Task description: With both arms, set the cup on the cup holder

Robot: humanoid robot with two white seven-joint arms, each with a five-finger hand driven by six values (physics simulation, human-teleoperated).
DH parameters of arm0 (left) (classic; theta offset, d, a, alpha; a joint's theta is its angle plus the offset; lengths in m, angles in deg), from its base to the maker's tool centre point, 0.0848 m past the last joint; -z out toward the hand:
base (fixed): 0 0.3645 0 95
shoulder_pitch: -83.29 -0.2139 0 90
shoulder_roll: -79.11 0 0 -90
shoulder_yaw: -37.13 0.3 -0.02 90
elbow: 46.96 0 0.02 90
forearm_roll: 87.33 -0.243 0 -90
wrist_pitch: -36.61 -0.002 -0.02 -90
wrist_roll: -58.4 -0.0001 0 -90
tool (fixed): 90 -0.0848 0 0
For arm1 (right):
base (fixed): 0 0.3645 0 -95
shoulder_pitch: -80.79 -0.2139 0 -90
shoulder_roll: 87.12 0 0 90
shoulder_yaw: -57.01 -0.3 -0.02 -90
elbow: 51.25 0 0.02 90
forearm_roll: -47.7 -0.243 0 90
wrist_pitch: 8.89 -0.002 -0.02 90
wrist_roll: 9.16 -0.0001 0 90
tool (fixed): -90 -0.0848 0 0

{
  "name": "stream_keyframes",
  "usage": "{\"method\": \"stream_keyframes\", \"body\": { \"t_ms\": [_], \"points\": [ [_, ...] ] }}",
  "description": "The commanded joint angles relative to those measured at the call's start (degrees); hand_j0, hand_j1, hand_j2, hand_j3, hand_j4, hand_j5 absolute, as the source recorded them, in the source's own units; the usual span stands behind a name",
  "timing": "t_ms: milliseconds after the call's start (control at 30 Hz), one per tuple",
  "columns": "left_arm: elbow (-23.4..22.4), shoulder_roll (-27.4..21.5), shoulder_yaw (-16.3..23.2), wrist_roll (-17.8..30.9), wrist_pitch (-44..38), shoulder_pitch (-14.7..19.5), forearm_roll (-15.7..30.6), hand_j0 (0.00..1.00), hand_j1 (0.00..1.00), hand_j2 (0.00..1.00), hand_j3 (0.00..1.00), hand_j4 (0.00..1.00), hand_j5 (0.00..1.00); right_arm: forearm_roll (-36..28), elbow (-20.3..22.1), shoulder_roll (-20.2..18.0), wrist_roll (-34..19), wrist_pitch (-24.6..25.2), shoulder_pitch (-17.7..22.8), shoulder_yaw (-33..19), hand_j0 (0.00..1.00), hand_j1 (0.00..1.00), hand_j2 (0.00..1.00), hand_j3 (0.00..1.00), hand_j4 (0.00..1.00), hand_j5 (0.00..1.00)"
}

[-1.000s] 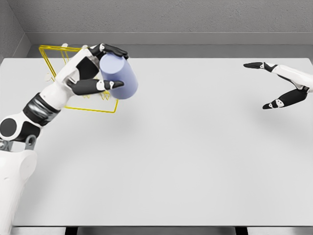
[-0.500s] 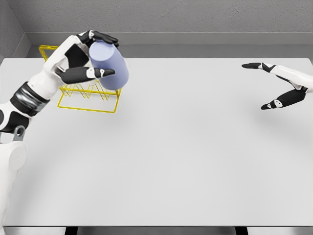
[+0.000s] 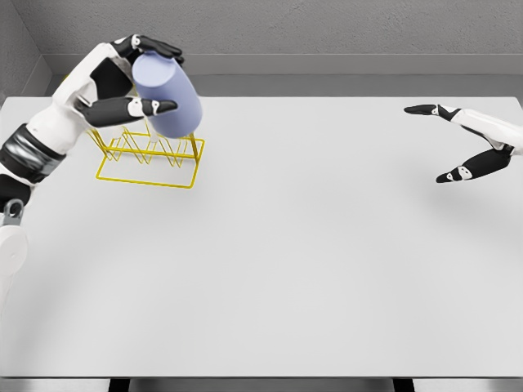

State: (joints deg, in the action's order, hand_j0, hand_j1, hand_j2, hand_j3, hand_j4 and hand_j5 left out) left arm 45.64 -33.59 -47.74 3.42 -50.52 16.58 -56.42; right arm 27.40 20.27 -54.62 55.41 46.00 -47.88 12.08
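cup point(image 3: 167, 94) in left hand point(image 3: 122, 82)

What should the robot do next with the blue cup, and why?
Probably lower the cup a little onto the yellow wire cup holder. The left hand grips it tilted, above the holder's prongs and not yet seated.
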Motion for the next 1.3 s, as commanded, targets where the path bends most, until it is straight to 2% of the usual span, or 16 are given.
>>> {"method": "stream_keyframes", "body": {
  "t_ms": [0,800,1267],
  "points": [
    [0.0,-1.1,-0.5,0.0,-0.1,0.0,0.7,0.54,0.54,0.54,0.54,0.54,0.54,-0.4,0.0,-0.1,0.0,0.1,0.0,-0.1,1.00,1.00,1.00,1.00,1.00,1.00],
    [-0.7,-4.6,-0.9,0.0,-3.2,-0.5,0.9,0.54,0.54,0.54,0.54,0.54,0.54,-0.4,0.0,-0.1,0.0,0.1,0.1,-0.1,1.00,1.00,1.00,1.00,1.00,1.00],
    [-1.7,-4.8,-1.5,0.0,-4.5,-0.4,0.9,0.54,0.54,0.54,0.54,0.54,0.54,-0.4,0.0,-0.1,0.0,0.1,0.1,-0.1,1.00,1.00,1.00,1.00,1.00,1.00]
  ]
}}
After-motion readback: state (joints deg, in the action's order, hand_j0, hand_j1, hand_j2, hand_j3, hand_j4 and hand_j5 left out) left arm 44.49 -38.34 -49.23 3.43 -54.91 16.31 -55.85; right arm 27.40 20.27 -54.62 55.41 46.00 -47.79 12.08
